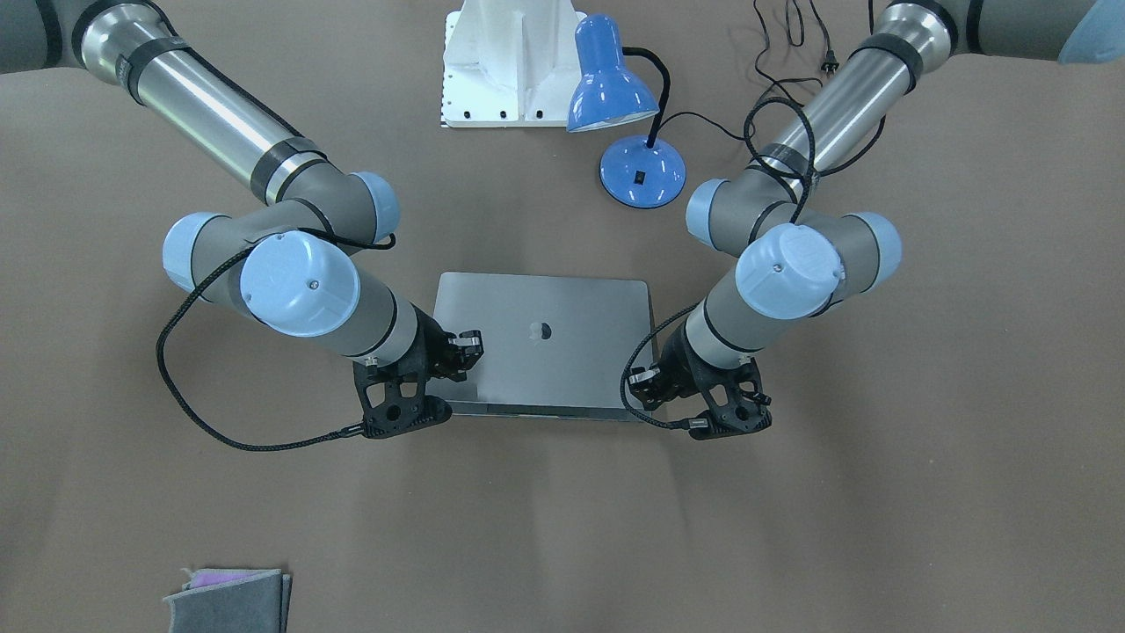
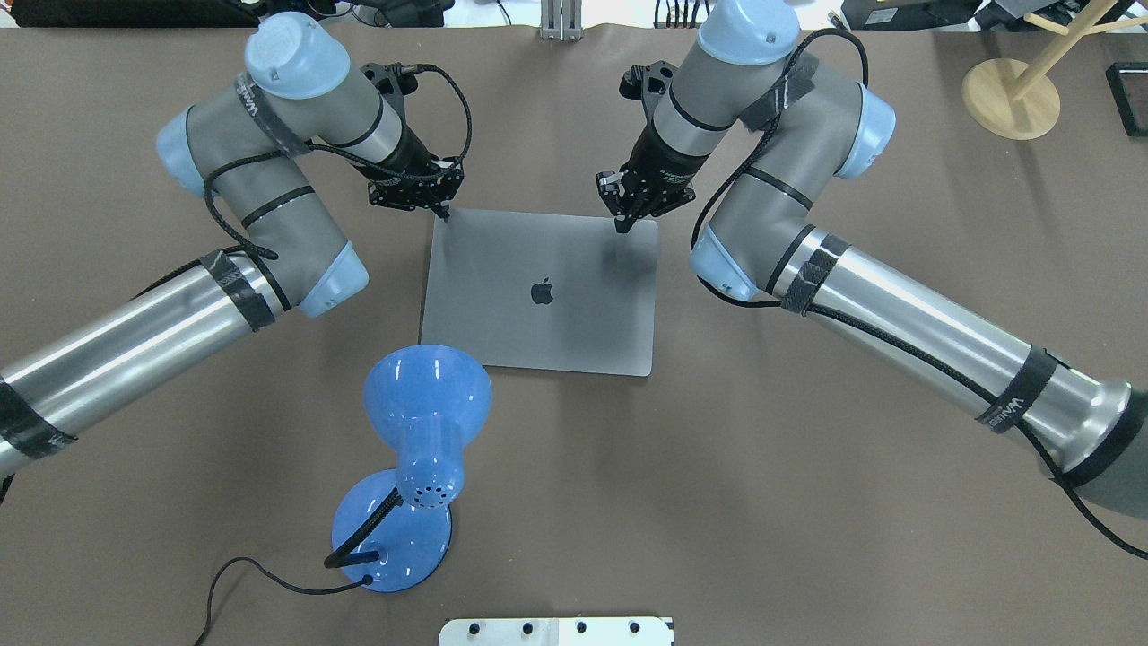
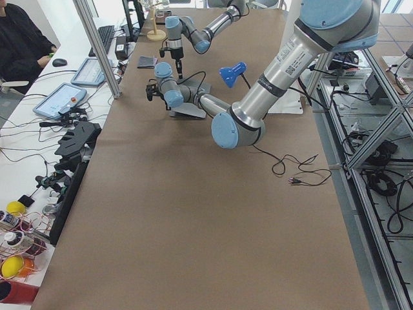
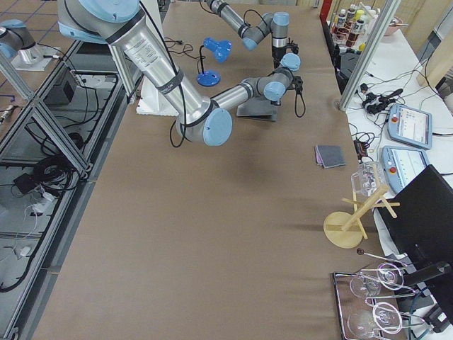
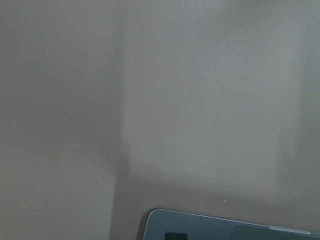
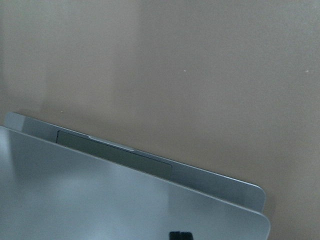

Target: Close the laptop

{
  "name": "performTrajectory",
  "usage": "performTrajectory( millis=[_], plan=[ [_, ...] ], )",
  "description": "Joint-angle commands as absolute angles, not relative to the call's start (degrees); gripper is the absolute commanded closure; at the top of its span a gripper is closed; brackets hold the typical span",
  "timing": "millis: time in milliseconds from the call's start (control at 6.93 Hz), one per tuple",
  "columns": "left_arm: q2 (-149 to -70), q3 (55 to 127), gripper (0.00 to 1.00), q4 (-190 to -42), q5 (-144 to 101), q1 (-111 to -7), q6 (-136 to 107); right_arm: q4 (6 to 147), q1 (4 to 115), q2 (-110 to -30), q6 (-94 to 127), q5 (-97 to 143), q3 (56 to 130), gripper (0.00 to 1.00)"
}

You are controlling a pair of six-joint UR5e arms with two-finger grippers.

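Laptop (image 2: 538, 292) flat at centre of table (image 2: 807, 404), lid almost shut. Left gripper (image 2: 443, 212) and right gripper (image 2: 621, 222), fingers together, at lid's far corners. Stiff, slick metal, fragile screen: press corners gently.

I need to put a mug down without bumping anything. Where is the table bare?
Freest: the table strip on the operators' side, between the laptop and the grey cloth. Also free: the robot's side, right of the blue lamp. Crowded: the laptop's operator-side corners, where the left claw and right claw sit, with both arms flanking it.
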State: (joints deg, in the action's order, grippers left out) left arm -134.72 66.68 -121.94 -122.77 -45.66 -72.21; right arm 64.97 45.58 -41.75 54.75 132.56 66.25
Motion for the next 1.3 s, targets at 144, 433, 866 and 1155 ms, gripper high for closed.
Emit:
performTrajectory(
  millis=[144, 433, 866, 1155],
  plan=[
    [-135.26, 66.53, 1.00, -122.26, -121.73, -43.86, -72.77, 64.78, 45.53, -41.22, 54.84, 131.48, 64.25, 1.00],
    [-135.79, 68.71, 1.00, -122.08, -122.43, -46.73, -72.77, 65.30, 47.53, -39.56, 55.19, 132.88, 65.21, 1.00],
    [-123.54, 84.23, 0.74, -117.86, -129.46, -59.28, -68.33, 66.61, 53.95, -47.76, 55.37, 139.92, 75.62, 0.01],
    [-115.26, 92.07, 0.02, -113.15, -134.27, -67.70, -61.20, 73.00, 60.35, -55.51, 54.41, 140.98, 83.98, 0.00]
  ],
)
